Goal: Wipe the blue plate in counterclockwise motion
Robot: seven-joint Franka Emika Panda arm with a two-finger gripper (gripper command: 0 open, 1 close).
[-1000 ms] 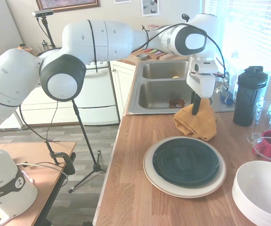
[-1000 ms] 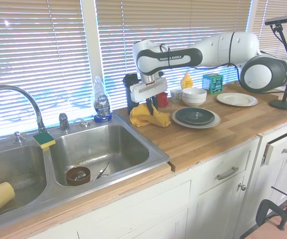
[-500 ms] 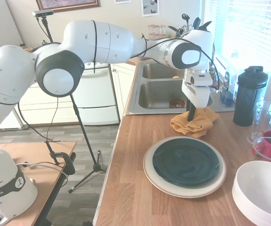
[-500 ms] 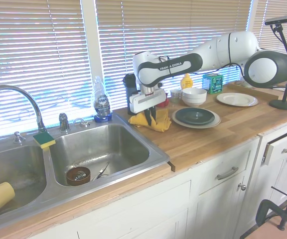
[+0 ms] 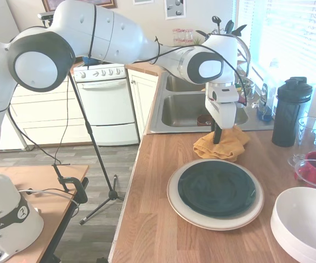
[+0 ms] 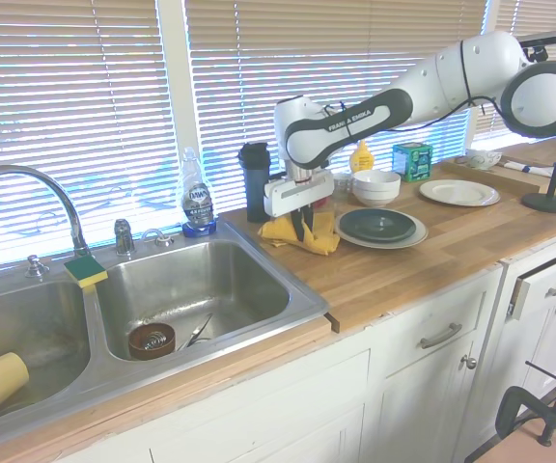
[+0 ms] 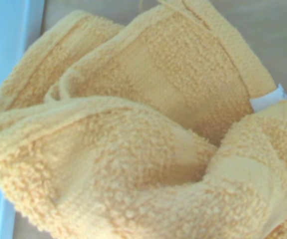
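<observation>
Wooden counter (image 5: 152,219) under everything. Beside the sink (image 5: 185,109), on the counter: cream plate (image 5: 175,204), with the blue plate (image 5: 216,188) stacked on it. Between sink and blue plate, touching neither: crumpled yellow cloth (image 5: 224,147) with a white tag (image 7: 268,98). Planted in the cloth: gripper (image 5: 216,138), fingers narrowed, pinching a fold.

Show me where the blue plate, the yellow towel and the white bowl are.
blue plate (image 5: 216,188), first exterior view, its dark centre.
yellow towel (image 5: 229,146), first exterior view, folded top.
white bowl (image 5: 306,219), first exterior view, inner wall.
</observation>
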